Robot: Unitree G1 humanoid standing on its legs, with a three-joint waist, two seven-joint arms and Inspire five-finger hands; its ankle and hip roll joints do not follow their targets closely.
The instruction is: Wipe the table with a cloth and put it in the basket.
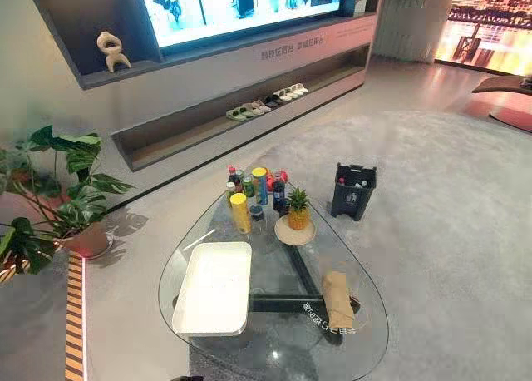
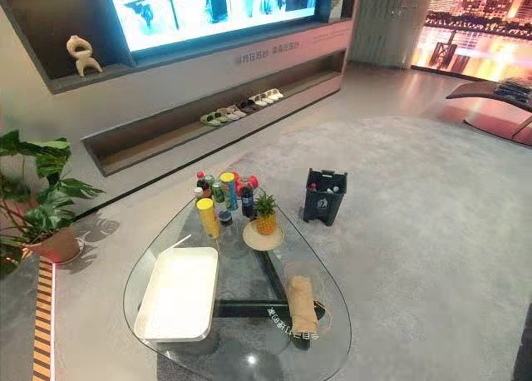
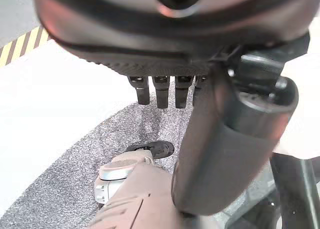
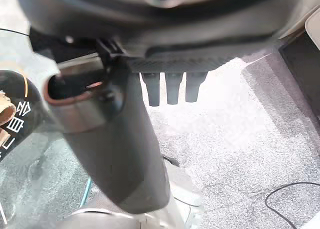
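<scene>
A tan folded cloth lies on the near right part of the glass table, also seen as the cloth in the right eye view. A dark basket stands on the carpet beyond the table's far right side, with things inside it. My left hand hangs over the carpet in its wrist view, fingers straight and nothing in them. My right hand hangs likewise beside the table's edge, fingers straight and holding nothing.
A white tray lies on the table's left half. At the far end stand several bottles and cans and a pineapple on a plate. A potted plant stands to the left, a low wall shelf behind.
</scene>
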